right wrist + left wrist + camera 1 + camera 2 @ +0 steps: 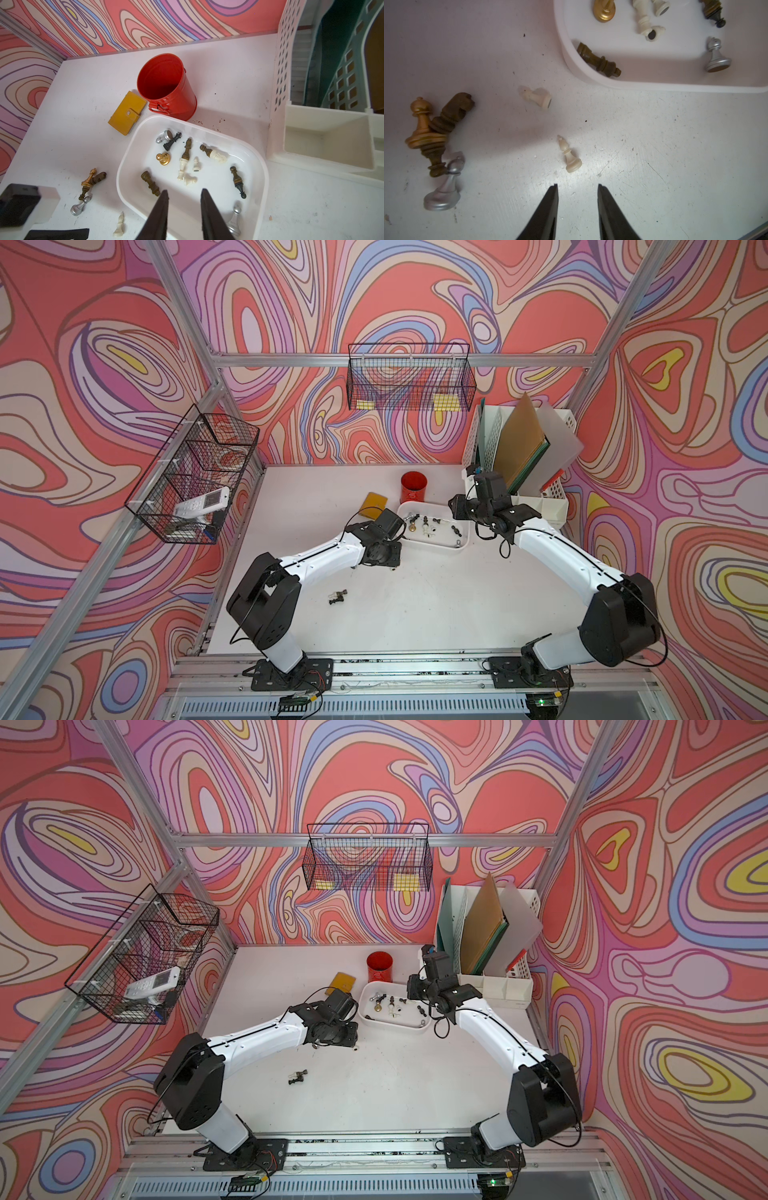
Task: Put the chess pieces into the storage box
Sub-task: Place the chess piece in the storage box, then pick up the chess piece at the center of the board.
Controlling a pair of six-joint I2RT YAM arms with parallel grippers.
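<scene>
On the white tabletop (415,614), towards its far middle, a shallow white rounded plastic storage box (436,550); inside it, about a dozen small chess pieces (188,164), mostly lying flat, in black, dark brass, gold, silver and cream; just behind its far rim, a red metal cylindrical cup (166,87); beside the cup, flat on the table, a mustard-yellow snap wallet (127,113); off the box's right end, a tall white perforated file organiser (284,62), its low front tray close by. Over the box's near edge, right gripper (184,192), jaws parted, nothing between them. Outside the box, left gripper (577,187), jaws likewise apart and empty, tips just short of a cream bishop (570,154) lying flat; beyond it, a cream pawn (536,97) on its side; off to one side, a touching cluster (423,124) of gold bishop, dark knight and silver pawn. Nearer the arm bases, three more loose pieces (337,596).
</scene>
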